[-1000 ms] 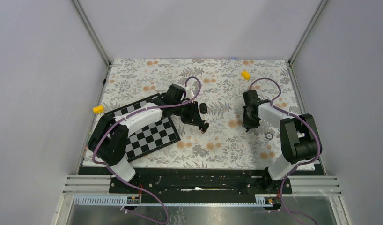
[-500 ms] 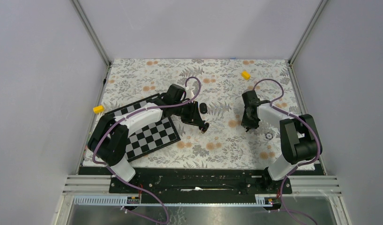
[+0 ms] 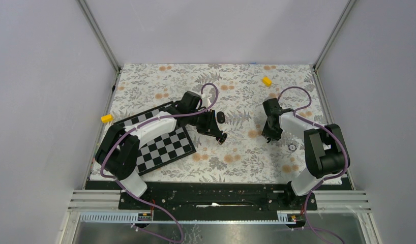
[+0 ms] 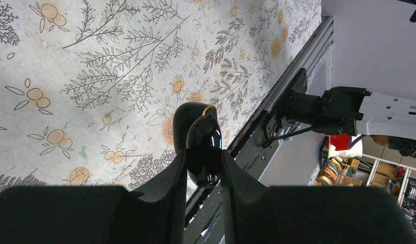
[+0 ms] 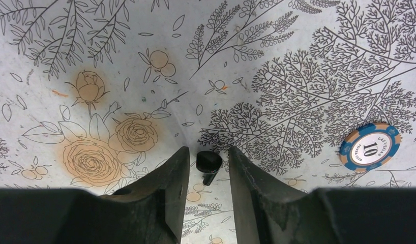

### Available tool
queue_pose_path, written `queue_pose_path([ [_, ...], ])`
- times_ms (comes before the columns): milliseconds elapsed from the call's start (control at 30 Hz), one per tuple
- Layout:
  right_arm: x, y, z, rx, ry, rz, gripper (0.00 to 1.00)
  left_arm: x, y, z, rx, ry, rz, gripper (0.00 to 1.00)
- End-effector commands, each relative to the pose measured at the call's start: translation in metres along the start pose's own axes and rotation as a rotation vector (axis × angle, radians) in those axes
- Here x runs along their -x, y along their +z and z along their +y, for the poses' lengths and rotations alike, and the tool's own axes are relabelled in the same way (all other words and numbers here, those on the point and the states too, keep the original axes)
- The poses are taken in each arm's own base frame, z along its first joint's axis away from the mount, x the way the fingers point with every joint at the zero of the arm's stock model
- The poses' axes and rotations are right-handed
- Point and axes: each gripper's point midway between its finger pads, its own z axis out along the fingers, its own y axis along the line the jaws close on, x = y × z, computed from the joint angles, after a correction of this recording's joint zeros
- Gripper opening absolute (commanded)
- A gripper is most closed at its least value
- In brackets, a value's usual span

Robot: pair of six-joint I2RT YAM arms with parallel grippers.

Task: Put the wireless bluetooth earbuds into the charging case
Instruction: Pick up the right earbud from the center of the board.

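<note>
My left gripper (image 3: 219,133) is shut on the charging case (image 4: 203,152), a glossy black pebble held above the floral mat. In the top view the case (image 3: 223,138) shows a reddish spot. My right gripper (image 3: 269,136) points down at the mat, right of centre. Its jaws are open and stand either side of one tiny black earbud (image 5: 208,162). The earbud lies on the mat with a small gap to each finger. Another small black rounded thing (image 3: 220,117) lies just behind the left gripper; I cannot tell what it is.
A blue-and-white poker chip (image 5: 371,147) lies right of the right gripper; it also shows in the top view (image 3: 292,147). A chessboard (image 3: 165,147) lies under the left arm. Yellow blocks sit at the back right (image 3: 267,81) and the left edge (image 3: 107,118).
The right gripper has turned slightly over the mat. The left arm has not moved and still holds the case.
</note>
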Motion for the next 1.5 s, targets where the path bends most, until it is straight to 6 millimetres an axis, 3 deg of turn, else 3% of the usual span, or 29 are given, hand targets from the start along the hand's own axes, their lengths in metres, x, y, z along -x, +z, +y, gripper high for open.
queue_pose_path([
  [0,-0.005,-0.006,-0.005,-0.042,0.014,0.012,0.40,0.008,0.000,-0.009,-0.027,0.039,-0.020,0.00],
  [233,-0.007,-0.009,-0.001,-0.048,0.015,0.010,0.32,0.008,0.000,-0.009,-0.026,0.039,-0.020,0.00],
  [567,-0.007,-0.005,-0.003,-0.068,0.014,-0.001,0.29,0.006,-0.001,-0.008,-0.023,0.043,-0.021,0.00],
  [867,0.003,-0.023,0.018,0.112,-0.086,-0.068,0.22,0.005,0.001,-0.008,-0.024,0.036,0.002,0.00],
  [1133,0.028,-0.073,0.036,0.326,-0.115,-0.306,0.20,0.006,0.007,-0.006,-0.012,0.007,0.078,0.00],
  [1367,0.038,-0.155,0.065,0.623,-0.172,-0.557,0.20,-0.002,0.014,-0.004,-0.040,-0.004,0.197,0.00],
  [1467,0.041,-0.190,0.081,0.757,-0.207,-0.677,0.19,-0.005,0.015,-0.018,-0.132,-0.019,0.255,0.00],
])
